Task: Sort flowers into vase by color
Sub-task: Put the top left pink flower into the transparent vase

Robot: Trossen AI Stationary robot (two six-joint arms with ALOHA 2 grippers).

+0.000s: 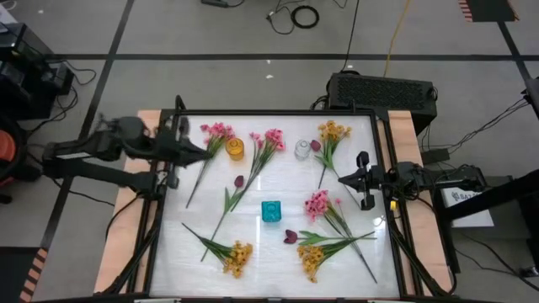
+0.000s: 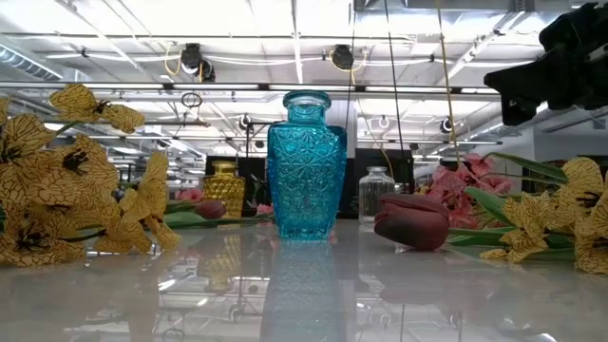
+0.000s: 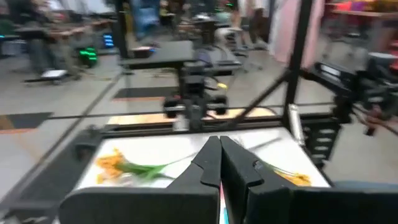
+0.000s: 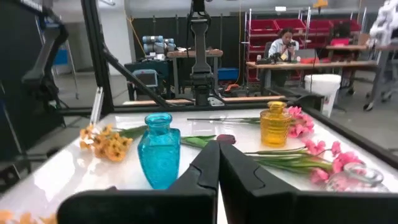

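Between both pressed-together tools, left (image 1: 205, 152) and right (image 1: 344, 178), flowers (image 1: 263, 160) surround three vases (image 1: 270, 210).

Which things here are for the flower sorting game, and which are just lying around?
For the job:
pink flowers
yellow flowers
maroon buds
blue vase
yellow vase
clear vase

Just lying about:
black box behind the table
cables on the floor

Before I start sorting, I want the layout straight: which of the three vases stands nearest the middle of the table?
The turquoise vase, standing alone mid-table. The amber vase and the clear vase both stand farther back, among the flowers at the far edge.
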